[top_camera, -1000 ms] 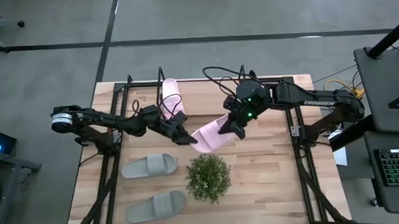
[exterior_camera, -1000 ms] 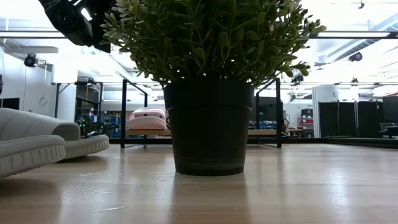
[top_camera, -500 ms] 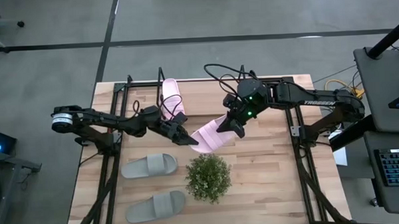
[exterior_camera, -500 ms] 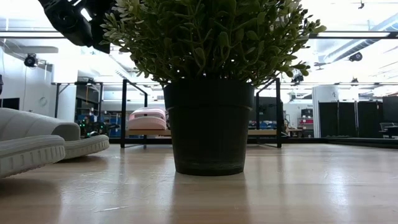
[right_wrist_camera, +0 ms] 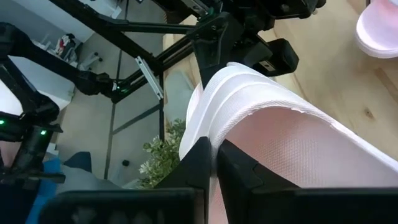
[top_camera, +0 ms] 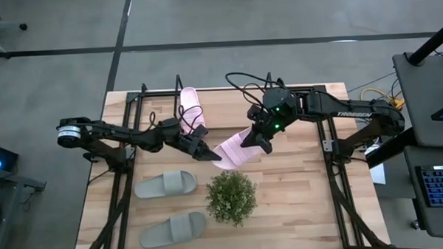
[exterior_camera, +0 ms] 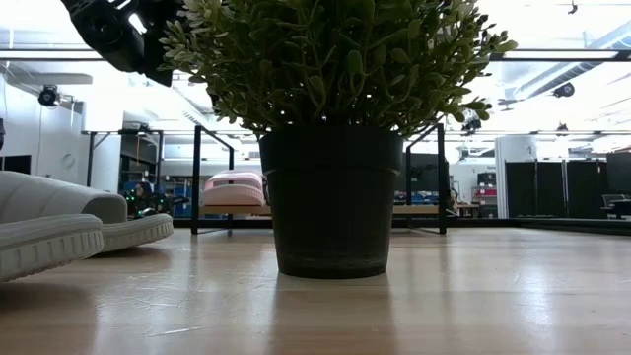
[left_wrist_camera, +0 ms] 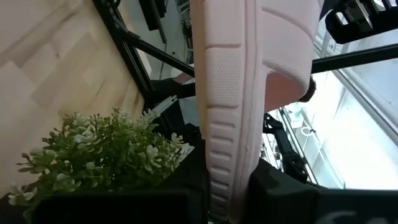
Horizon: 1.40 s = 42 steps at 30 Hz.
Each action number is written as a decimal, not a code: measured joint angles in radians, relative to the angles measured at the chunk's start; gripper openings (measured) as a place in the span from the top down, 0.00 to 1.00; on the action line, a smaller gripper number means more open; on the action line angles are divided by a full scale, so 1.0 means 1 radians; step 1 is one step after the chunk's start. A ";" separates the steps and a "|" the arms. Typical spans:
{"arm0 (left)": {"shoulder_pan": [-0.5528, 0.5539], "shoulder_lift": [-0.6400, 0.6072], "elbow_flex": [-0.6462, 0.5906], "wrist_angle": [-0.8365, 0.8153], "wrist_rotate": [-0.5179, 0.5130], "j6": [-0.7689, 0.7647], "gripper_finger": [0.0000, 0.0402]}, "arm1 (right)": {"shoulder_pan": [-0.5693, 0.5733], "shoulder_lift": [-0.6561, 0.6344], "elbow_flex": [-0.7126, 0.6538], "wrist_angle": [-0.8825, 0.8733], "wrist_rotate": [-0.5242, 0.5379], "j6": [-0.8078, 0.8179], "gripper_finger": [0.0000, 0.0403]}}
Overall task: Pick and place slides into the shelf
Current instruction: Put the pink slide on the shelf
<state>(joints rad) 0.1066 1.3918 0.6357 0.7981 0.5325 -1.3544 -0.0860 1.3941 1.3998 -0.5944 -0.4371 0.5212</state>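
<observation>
A pale pink slide [top_camera: 233, 148] is held above the table between both grippers, just beyond the plant [top_camera: 231, 198]. My left gripper [top_camera: 210, 154] is shut on its near-left end, my right gripper [top_camera: 253, 143] on its far-right end. A second pink slide [top_camera: 191, 107] lies flat on the shelf [top_camera: 143, 98] at the far edge and also shows on the board in the low view [exterior_camera: 234, 189]. Two grey slides [top_camera: 164, 184] [top_camera: 173, 228] rest on their soles on the near left of the table. My left gripper pinches the ribbed side of the slide's sole [left_wrist_camera: 227, 177] between its two fingers at the near-left end. It reaches in from the table's left, slanting down. The slide is roughly flat, strap up, in the hold. My right gripper pinches a thin edge of the slide [right_wrist_camera: 214, 146] between its nearly closed fingers at the far-right end. It comes from the table's right, slanting down. Strap or sole rim, I cannot tell.
The potted plant [exterior_camera: 330, 138] stands close in front of the held slide and fills the low view. Black frame rails [top_camera: 120, 187] [top_camera: 334, 180] run along both table sides. The shelf's board [exterior_camera: 424, 209] shows bare to the right of the pink slide on it.
My left gripper has shut on the slide's near-left end. The slide has stayed almost where it was, held between both grippers.
</observation>
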 joint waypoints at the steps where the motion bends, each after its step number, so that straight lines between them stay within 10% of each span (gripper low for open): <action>1: 0.000 0.000 0.000 0.002 -0.001 0.000 0.94 | 0.000 0.000 0.000 0.003 -0.001 -0.002 0.94; 29: -0.015 -0.001 -0.004 -0.099 -0.174 0.007 0.94 | -0.108 -0.027 0.001 0.093 -0.010 -0.012 0.59; 42: -0.052 -0.001 -0.005 -0.210 -0.481 0.003 0.94 | -0.119 -0.029 0.001 0.170 0.046 0.044 0.59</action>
<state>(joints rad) 0.0545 1.3907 0.6312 0.5876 0.0518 -1.3511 -0.2050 1.3650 1.4006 -0.4240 -0.3915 0.5655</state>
